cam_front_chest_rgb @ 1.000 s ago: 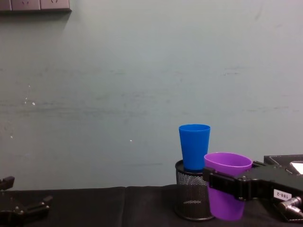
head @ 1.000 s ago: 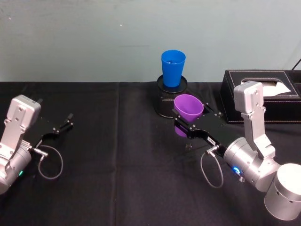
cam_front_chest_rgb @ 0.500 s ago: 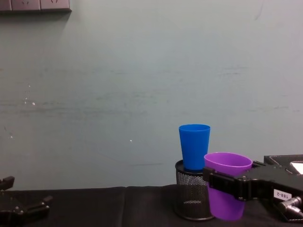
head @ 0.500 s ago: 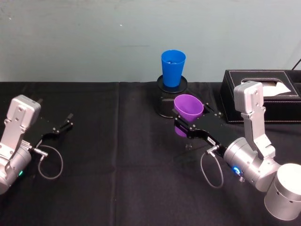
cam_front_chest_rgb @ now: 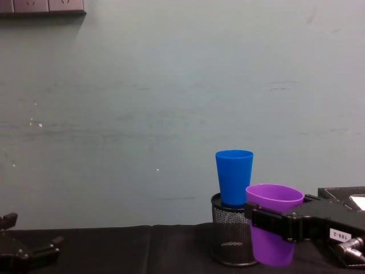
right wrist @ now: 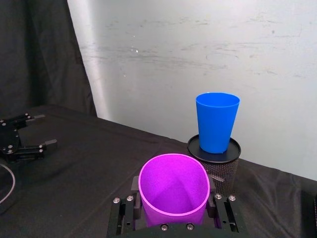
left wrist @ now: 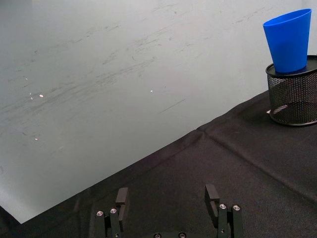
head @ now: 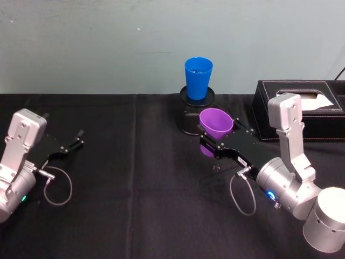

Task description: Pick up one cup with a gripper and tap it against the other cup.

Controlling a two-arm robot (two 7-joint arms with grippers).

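Grips purple cup [head: 215, 122] in right claw [head: 215, 141]. Notes blue cup [head: 198, 78] upright, just beyond and above that claw, apparently not touching; left claw [left wrist: 167, 198] released, much farther off.

Table draped in black cloth [head: 135, 178], black mesh pen holder [head: 186, 120] standing near its back edge, black tissue box [head: 323, 124] just right of it

– Where is there room?
– Left of the purple cup [head: 215, 123], at nine o'clock, the black cloth [head: 135, 162] is bare.
– What's in the way?
– The mesh holder [head: 187, 117] at eleven, the black box [head: 312, 110] at three.
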